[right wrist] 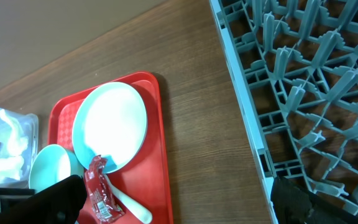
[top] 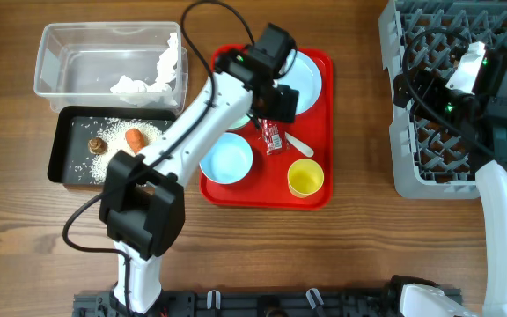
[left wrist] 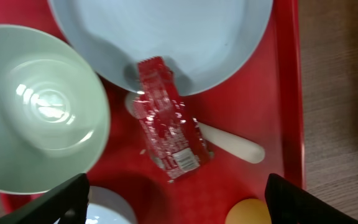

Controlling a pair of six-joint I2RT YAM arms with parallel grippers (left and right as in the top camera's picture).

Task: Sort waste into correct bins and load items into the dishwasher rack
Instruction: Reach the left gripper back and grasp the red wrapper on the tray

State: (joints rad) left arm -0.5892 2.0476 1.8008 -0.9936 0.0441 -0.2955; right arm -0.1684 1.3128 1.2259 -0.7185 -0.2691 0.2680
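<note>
Grey dishwasher rack directly beneath and to the right of the right gripper, pegs upright. Right gripper's jaws spread wide, holding nothing, poised over the rack's left rim and the bare wood beside it.

Red tray under the left gripper, well off to the left of the right one. Left gripper's jaws likewise wide apart, empty, hanging above the tray's middle.

Clear tub and black tub well to the left of the left gripper, off the tray, close against each other, the clear one farther back.

Pale blue plate just ahead of the left gripper's fingertips, at the tray's far end. Mint-green bowl on the left-finger side, just beside the plate. Light blue bowl behind that same finger, toward the tray's near edge. Yellow cup back on the right-finger side, in the tray's near right corner.

Crumpled napkin far to the left, inside the clear tub.

Red foil wrapper straight below the gap between the left gripper's fingers, untouched, one end overlapping the plate's rim, its middle across the white spoon. Spoon handle angled toward the right finger, other end poking out past the wrapper's left side.

Carrot in the black tub, brown scrap just beside it, rice grains scattered around both.
</note>
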